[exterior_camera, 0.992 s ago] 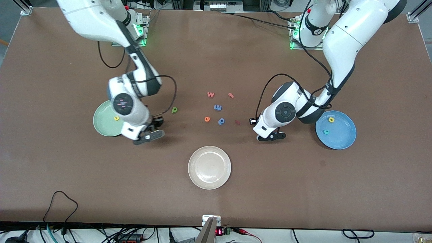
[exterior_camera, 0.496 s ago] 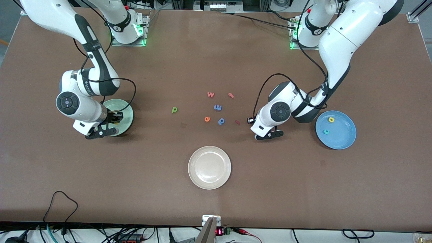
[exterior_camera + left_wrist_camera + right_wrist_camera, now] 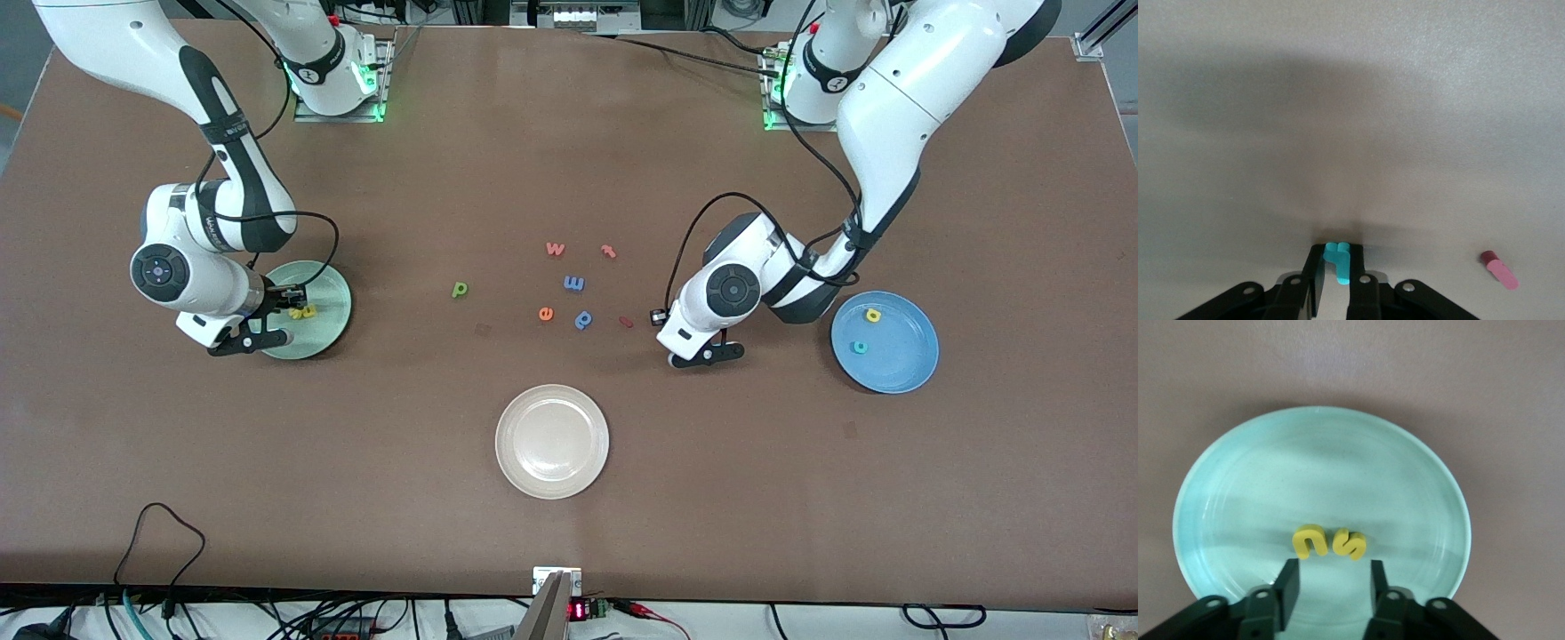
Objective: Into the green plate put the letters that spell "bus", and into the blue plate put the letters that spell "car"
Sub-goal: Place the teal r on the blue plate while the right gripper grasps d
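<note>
My right gripper (image 3: 267, 325) (image 3: 1331, 587) hangs open low over the green plate (image 3: 331, 292) (image 3: 1338, 467). Just off its fingertips a yellow u (image 3: 1310, 541) and a yellow s (image 3: 1350, 544) lie side by side in the plate. The green b/p letter (image 3: 460, 289) lies on the table between that plate and the letter cluster. My left gripper (image 3: 709, 354) (image 3: 1337, 261) is down at the table between the cluster and the blue plate (image 3: 907, 360), shut on a teal r (image 3: 1338, 260). A yellow a (image 3: 873, 315) and a teal c (image 3: 859, 347) lie in the blue plate.
Loose letters lie mid-table: an orange w (image 3: 556, 249), red t (image 3: 608, 252), blue m (image 3: 574, 284), orange e (image 3: 546, 313) and blue p (image 3: 583, 319). A small red piece (image 3: 626, 322) (image 3: 1498, 270) sits close to the left gripper. A cream plate (image 3: 551, 441) stands nearer the camera.
My right gripper travelled from the table beside the green plate to over it and opened; the yellow s now lies by the u. My left gripper closed on the teal r.
</note>
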